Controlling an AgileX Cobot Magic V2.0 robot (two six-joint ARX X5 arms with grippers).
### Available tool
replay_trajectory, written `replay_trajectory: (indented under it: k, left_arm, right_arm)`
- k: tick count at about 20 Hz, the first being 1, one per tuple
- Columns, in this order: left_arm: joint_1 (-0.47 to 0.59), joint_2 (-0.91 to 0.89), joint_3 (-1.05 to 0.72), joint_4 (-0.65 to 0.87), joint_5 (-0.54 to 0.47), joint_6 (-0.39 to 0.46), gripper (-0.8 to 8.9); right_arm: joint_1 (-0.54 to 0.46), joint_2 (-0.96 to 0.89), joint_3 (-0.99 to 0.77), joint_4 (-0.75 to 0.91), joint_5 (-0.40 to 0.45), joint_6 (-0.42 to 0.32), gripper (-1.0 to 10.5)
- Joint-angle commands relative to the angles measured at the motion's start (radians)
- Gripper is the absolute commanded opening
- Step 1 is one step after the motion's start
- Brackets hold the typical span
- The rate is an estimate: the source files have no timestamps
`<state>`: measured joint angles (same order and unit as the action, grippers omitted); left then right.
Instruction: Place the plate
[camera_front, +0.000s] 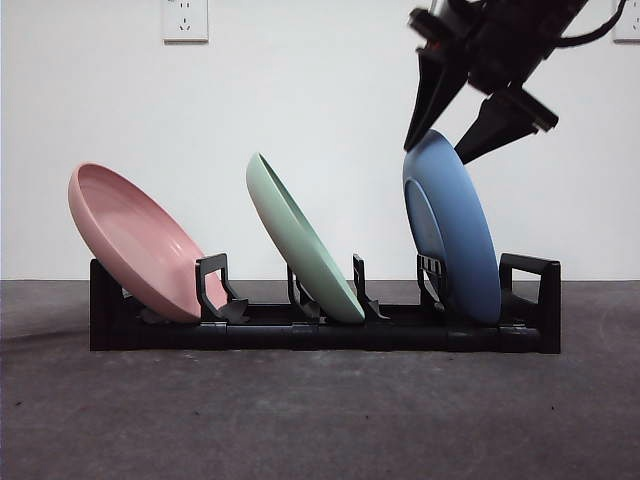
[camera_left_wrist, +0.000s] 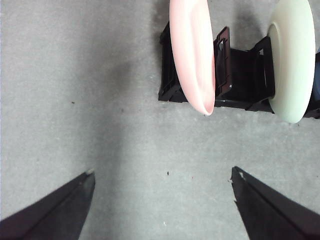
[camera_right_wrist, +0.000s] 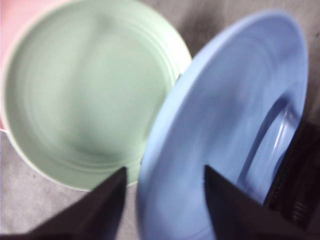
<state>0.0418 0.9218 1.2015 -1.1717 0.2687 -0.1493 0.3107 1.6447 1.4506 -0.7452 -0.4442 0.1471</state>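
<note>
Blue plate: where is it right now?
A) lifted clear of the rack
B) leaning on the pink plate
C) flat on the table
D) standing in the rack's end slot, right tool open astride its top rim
D: the blue plate stands in the rack, the right tool spread open over its rim.

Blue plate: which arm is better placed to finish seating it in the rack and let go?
Right. Its tool is open astride the top rim of the blue plate, which stands in the rack's end slot. The left tool is open over bare table beyond the pink plate.
</note>
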Motion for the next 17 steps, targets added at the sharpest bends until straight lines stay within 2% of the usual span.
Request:
replay_trajectory:
  k: [1, 2, 3, 7, 13, 17]
  left_arm:
    - [0.002, 0.006, 0.021, 0.014, 0.006, 0.007, 4.37]
    - [0.002, 0.006, 0.021, 0.014, 0.006, 0.006, 4.37]
    - [0.002, 0.006, 0.021, 0.014, 0.006, 0.007, 4.37]
    - [0.002, 0.006, 0.021, 0.014, 0.006, 0.006, 4.37]
    - [0.002, 0.006, 0.021, 0.014, 0.006, 0.006, 4.37]
    - [0.002, 0.006, 0.021, 0.014, 0.006, 0.007, 4.37]
  right_arm:
    - [0.012, 0.016, 0.023, 0.008, 0.001, 0.014, 0.8]
    - [0.015, 0.016, 0.023, 0.012, 0.000, 0.021, 0.2]
    - [0.015, 0.015, 0.023, 0.012, -0.001, 0.029, 0.1]
    - [0.014, 0.008, 0.028, 0.000, -0.018, 0.029, 0.1]
    - [0.014, -0.062, 0.108, -0.091, -0.127, 0.029, 0.1]
    - [0.015, -0.158, 0.149, -0.155, -0.167, 0.023, 0.1]
